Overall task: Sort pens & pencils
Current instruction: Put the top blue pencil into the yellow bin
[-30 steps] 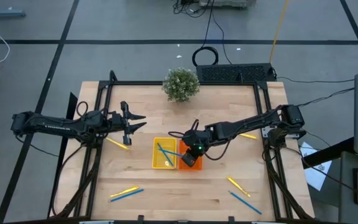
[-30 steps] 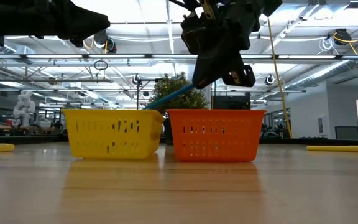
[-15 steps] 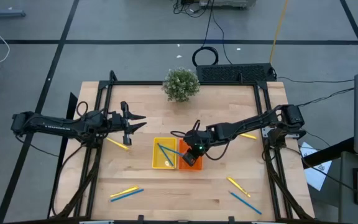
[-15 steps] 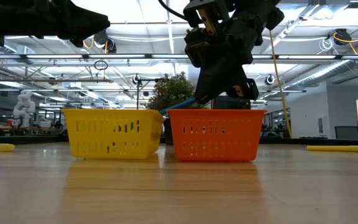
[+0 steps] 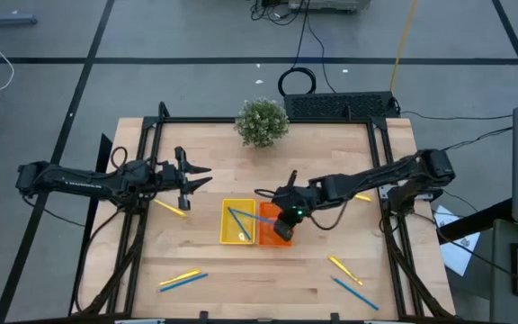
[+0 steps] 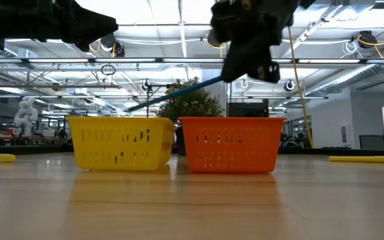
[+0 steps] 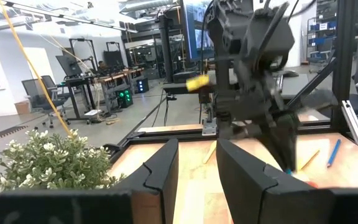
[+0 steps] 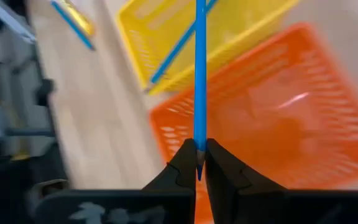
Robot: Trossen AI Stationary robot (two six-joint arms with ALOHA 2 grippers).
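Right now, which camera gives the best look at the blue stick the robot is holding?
The right wrist view: the blue stick runs straight out from the right end effector, pinched at its tip. The low view shows it slanting; the high view shows it small.

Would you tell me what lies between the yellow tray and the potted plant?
Bare tabletop, in the high view, between the yellow tray and the potted plant.

Overhead, table-level, two wrist cameras share trays (image 5: pixel 257 223)

Blue pencil (image 8: pixel 199 74) in dark right gripper (image 8: pixel 198 163) — yellow tray (image 5: pixel 237 221), orange tray (image 5: pixel 271 226), pale wood table (image 5: pixel 259 279), green plant (image 5: pixel 262 121).
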